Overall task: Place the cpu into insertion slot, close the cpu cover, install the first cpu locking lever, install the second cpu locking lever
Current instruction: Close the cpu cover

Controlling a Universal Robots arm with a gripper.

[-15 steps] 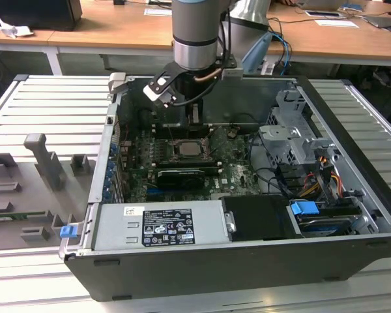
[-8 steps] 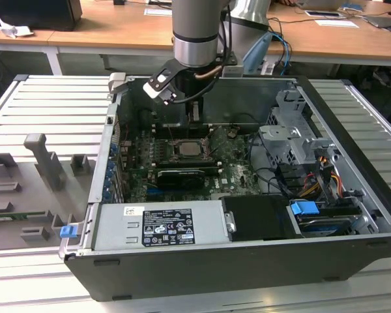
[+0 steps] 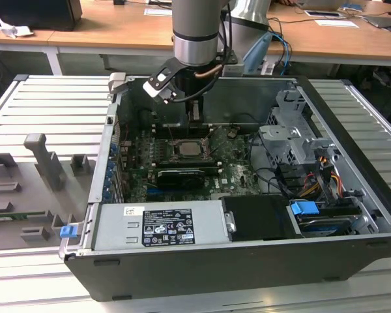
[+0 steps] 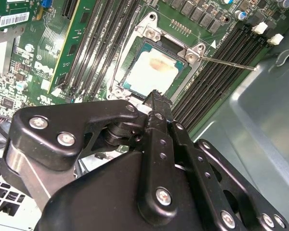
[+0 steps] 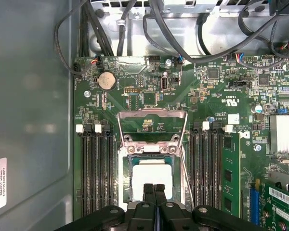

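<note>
Wooden desks [image 3: 117, 32] ran behind a slotted metal table [image 3: 45, 98], on which an open computer case [image 3: 247, 267] lay on its side. Within it a grey power supply [image 3: 159, 225], a drive cage [image 3: 293, 140] and loose black cables [image 5: 93, 26] crowded around the green circuit board [image 5: 192, 91]. A long black card [image 3: 179, 176] lay near the insertion slot [image 5: 129, 173], and black memory slots [image 5: 94, 168] flanked it on both sides.

The cpu [image 5: 153, 178] sat in the slot with its pale top bare. The cpu cover [image 5: 151, 114] stood swung open, clear of the socket, with the board visible through its window.

The gripper [image 5: 154, 186] hung over one edge of the cpu. Its fingers [image 5: 148, 192] were pressed together with nothing between them; whether they touched the chip could not be told.

The exterior view took in the arm [image 3: 195, 26] reaching down between the case walls. The second wrist view caught a thin locking lever [image 4: 226, 63] jutting sideways past the socket's corner, and a brownish smear on the cpu.
</note>
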